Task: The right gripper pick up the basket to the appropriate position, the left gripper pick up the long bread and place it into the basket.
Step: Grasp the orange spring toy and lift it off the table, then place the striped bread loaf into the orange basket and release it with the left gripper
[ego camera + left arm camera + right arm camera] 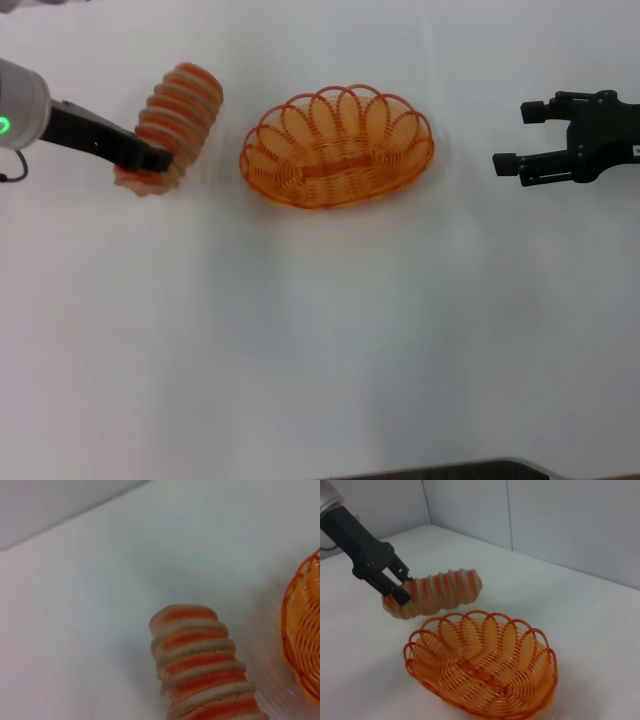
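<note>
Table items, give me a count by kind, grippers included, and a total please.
Bread: 1, gripped at one end by the left gripper
Basket: 1, empty, on the table
Grippers: 2, left gripper shut on the bread, right gripper open and apart from the basket
Total: 4
</note>
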`<action>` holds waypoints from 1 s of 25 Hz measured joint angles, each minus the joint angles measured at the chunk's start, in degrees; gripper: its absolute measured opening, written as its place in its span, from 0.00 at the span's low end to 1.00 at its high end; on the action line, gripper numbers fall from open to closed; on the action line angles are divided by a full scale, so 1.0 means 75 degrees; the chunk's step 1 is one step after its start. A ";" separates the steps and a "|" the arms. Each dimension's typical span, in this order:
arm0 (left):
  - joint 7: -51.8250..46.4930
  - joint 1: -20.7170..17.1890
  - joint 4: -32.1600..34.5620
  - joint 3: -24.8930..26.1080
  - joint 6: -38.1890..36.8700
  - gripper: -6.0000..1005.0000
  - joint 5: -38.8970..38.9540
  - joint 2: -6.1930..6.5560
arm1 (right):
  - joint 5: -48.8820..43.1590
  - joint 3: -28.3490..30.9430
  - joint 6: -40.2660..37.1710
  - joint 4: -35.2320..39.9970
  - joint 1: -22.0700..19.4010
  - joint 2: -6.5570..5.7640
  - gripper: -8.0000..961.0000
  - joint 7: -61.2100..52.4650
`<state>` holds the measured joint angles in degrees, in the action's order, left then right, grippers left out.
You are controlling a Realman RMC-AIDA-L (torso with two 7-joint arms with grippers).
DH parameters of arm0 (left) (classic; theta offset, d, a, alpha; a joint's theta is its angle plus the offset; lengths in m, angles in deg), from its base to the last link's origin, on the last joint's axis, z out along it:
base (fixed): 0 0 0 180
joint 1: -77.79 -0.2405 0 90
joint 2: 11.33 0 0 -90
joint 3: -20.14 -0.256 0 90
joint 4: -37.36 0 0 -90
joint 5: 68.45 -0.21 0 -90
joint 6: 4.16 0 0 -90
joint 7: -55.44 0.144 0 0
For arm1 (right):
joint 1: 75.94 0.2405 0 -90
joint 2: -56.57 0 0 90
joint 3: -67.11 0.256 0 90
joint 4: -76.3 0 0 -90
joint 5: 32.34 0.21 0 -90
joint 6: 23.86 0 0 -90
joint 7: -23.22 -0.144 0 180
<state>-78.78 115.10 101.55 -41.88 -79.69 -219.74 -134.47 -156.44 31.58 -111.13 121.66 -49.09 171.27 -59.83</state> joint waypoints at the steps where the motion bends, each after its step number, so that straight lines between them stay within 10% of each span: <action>1: 0.0075 0.0023 0.0046 0.0020 -0.0054 0.49 0.0017 0.0027 | 0.0000 -0.0002 0.0000 0.0000 -0.0005 0.0000 0.99 0.0000; 25: 0.3250 0.1127 0.0391 0.0425 -0.2134 0.29 0.1439 -0.0088 | -0.0198 -0.0035 -0.0711 0.0406 -0.0357 -0.0165 0.99 0.0069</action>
<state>-54.40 123.55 104.48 -38.69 -95.69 -208.95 -135.13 -157.92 31.32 -116.47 124.70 -51.77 170.03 -59.31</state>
